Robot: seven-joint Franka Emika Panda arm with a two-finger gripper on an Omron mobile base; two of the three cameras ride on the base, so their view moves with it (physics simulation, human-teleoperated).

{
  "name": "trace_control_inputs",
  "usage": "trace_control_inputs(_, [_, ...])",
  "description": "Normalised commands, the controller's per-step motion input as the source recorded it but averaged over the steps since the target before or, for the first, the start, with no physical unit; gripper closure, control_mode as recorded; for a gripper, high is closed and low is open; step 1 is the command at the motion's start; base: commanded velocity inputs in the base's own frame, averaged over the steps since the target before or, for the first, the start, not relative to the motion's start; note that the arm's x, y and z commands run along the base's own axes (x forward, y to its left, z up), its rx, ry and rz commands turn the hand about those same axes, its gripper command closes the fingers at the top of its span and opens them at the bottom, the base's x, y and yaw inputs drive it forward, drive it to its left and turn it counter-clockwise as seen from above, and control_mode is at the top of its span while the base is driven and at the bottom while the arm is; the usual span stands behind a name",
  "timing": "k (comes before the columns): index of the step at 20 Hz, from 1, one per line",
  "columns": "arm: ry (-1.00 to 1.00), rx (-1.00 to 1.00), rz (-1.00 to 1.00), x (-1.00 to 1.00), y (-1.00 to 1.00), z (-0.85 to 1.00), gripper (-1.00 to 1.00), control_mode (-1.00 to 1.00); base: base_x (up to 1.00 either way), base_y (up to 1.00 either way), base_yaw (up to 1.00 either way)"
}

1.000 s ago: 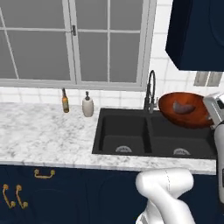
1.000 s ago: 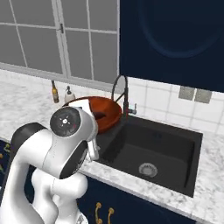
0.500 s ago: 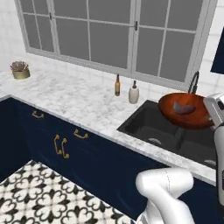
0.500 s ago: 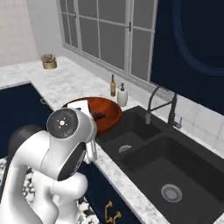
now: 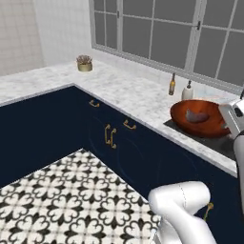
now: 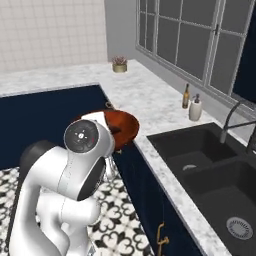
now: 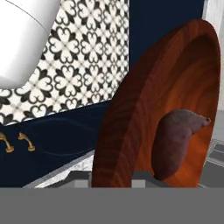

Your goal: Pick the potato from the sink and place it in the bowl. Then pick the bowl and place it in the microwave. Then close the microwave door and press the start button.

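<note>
My gripper (image 7: 113, 178) is shut on the rim of the reddish-brown bowl (image 7: 131, 109) and holds it in the air. The potato (image 7: 175, 142), a brownish oblong lump, lies inside the bowl. From the left base, the bowl (image 5: 198, 117) with the potato (image 5: 196, 116) hangs over the counter edge beside the hand (image 5: 231, 119). From the right base, the bowl (image 6: 122, 127) peeks out behind my arm, left of the black sink (image 6: 200, 155). The microwave and its door are out of view.
The marble counter (image 5: 124, 90) wraps around a corner with a potted plant (image 5: 85, 63). A dark bottle (image 5: 172, 85) and a soap dispenser (image 5: 188, 90) stand by the window. Navy cabinets (image 5: 109, 138) with brass handles stand above the patterned floor (image 5: 62, 200). A faucet (image 6: 232, 122) stands behind the sink.
The whole picture has swung: the camera has turned left, so the sink slid to the right and the corner counter and floor came into view. The bowl stays in the gripper.
</note>
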Motion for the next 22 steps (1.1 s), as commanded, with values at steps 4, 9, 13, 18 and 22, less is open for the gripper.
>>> trace_control_inputs(4, [0.00, 0.00, 0.00, 0.00, 0.00, 0.00, 1.00, 1.00, -0.18, 1.00, 0.03])
trace_control_inputs(9, [0.00, 0.00, 0.00, 0.00, 0.00, 0.00, 1.00, 1.00, 0.00, 1.00, 0.35])
trace_control_inputs(13, [0.00, 0.00, 0.00, 0.00, 0.00, 0.00, 1.00, 1.00, 0.02, 0.88, 0.68])
trace_control_inputs(18, [0.00, 0.00, 0.00, 0.00, 0.00, 0.00, 1.00, 1.00, 0.08, 0.47, 0.79])
trace_control_inputs(22, [0.00, 0.00, 0.00, 0.00, 0.00, 0.00, 1.00, 1.00, 0.07, 0.33, 0.83])
